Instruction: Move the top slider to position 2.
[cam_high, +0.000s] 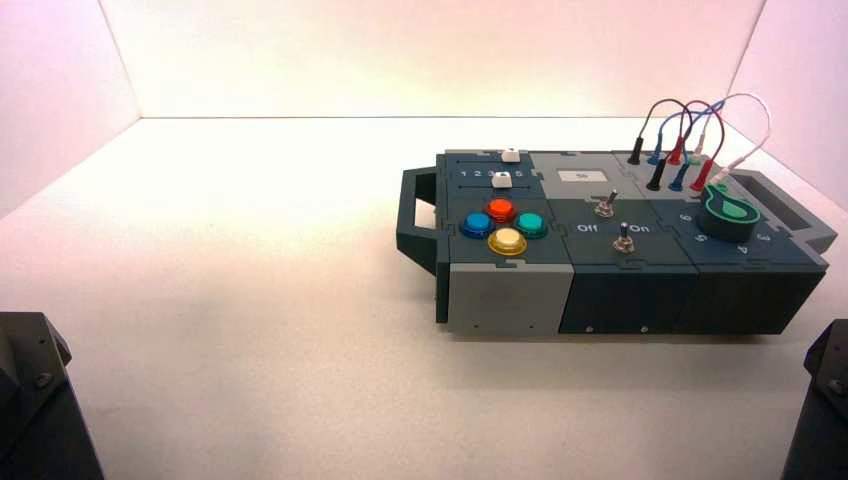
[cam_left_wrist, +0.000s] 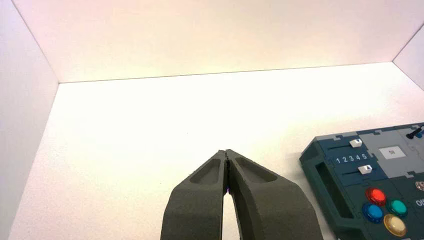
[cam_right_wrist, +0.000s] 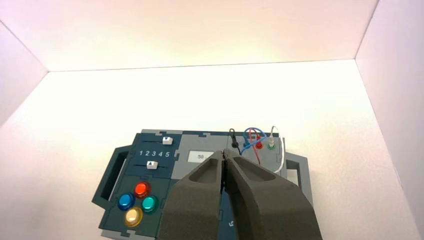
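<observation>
The top slider (cam_right_wrist: 167, 140) is a small white knob on a dark blue track at the far left part of the box (cam_high: 510, 300). In the right wrist view it stands above digit 5 of the 1-5 row. Position 2 (cam_right_wrist: 147, 154) is the row's second digit, left of the knob. The twin lower knob (cam_right_wrist: 152, 164) sits near 3. The top slider also shows in the high view (cam_high: 510, 155) and the left wrist view (cam_left_wrist: 355, 143). My right gripper (cam_right_wrist: 223, 153) is shut and empty, held back above the box's near side. My left gripper (cam_left_wrist: 226, 151) is shut and empty, off to the box's left.
Four round buttons, red (cam_high: 501, 209), blue, teal and yellow, sit below the sliders. Two toggle switches (cam_high: 605, 205) stand mid-box, with a green dial (cam_high: 729, 212) and plugged wires (cam_high: 680, 140) at the right. A handle (cam_high: 415, 215) juts from the box's left end. White walls enclose the table.
</observation>
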